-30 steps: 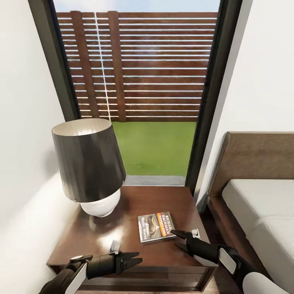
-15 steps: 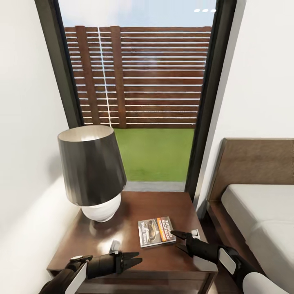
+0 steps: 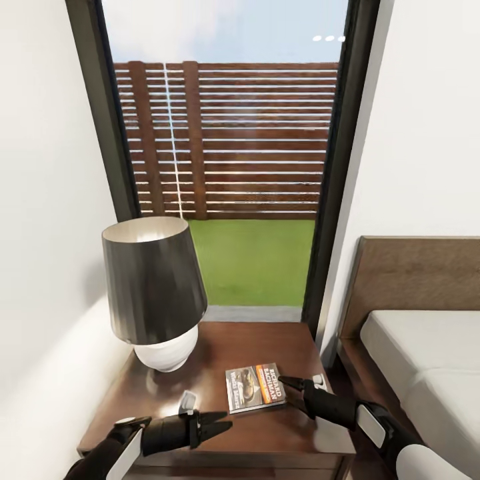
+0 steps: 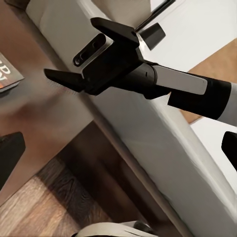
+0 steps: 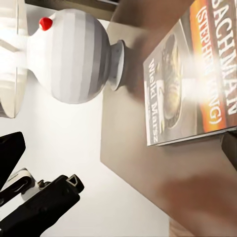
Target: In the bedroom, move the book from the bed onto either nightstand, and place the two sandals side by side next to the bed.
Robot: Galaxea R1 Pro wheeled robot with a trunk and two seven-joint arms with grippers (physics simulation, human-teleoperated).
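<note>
The book point(image 3: 255, 387) lies flat on the nightstand point(image 3: 220, 343), cover up, with its orange band and white lettering showing; the right wrist view has it close up point(image 5: 192, 84). My right gripper point(image 3: 285, 389) hovers open and empty just off the book's bed-side edge, and it also appears in the left wrist view point(image 4: 69, 49). My left gripper point(image 3: 228, 419) is open over the nightstand's front edge, a little short of the book. The bed point(image 3: 427, 353) stands to the right with its brown headboard point(image 3: 420, 273). The sandals are out of view.
A lamp with a dark shade point(image 3: 155, 290) and a white ribbed base point(image 5: 74, 54) takes up the nightstand's back left. A tall dark-framed window point(image 3: 333, 167) is behind, with white walls on both sides. A narrow floor gap separates nightstand and bed.
The whole head view has shifted, showing more sky and less of the nightstand's front, so the camera moved. Both grippers keep their places in the view, while the book now sits lower, nearer my left gripper.
</note>
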